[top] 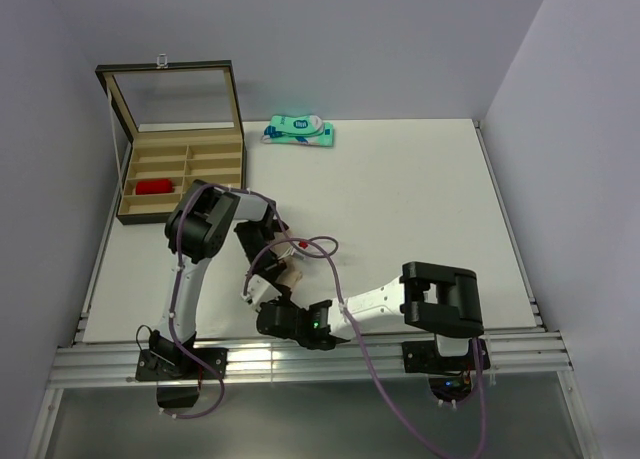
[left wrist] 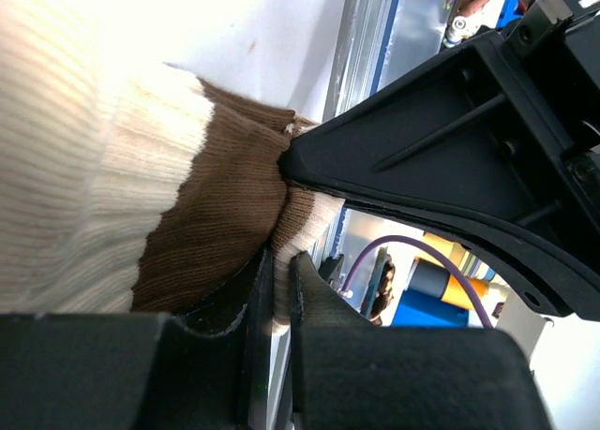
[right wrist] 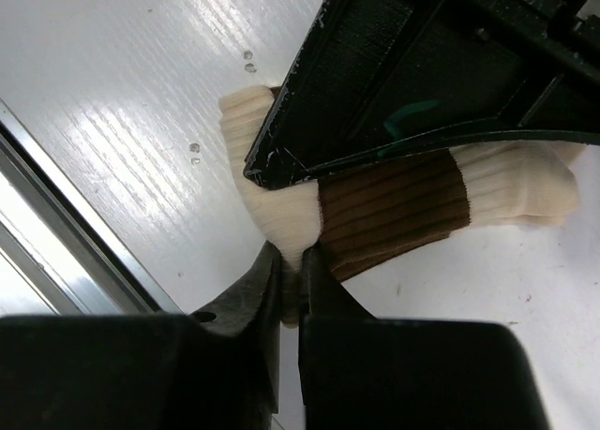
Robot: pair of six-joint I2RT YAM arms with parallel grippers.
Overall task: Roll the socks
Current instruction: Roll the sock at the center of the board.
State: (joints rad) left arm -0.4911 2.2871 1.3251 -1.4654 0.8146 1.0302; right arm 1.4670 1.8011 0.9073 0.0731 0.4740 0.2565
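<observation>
Pinching the beige sock [right wrist: 394, 205] from two sides, both claws are closed on it. The right gripper [right wrist: 291, 257] has its fingers drawn narrow on a cream fold at the sock's edge, just beside the brown band. The left gripper [left wrist: 281, 259] nips a thin strip of cream fabric next to a brown patch in the same way. The two claws meet almost tip to tip, each one's black finger lying against the sock close above the other's grip. From above, the sock is mostly hidden under them. It lies on the white table [top: 420, 199], nearer the arms' bases than the wooden box [top: 140, 217] and off to that box's right, well apart from it. The box has its glass lid [top: 170, 99] standing open. A red item [top: 155, 187], too small to identify, sits in its left column toward the near side. A teal packet [top: 300, 131] lies flat to the right of the box, near the far wall.
</observation>
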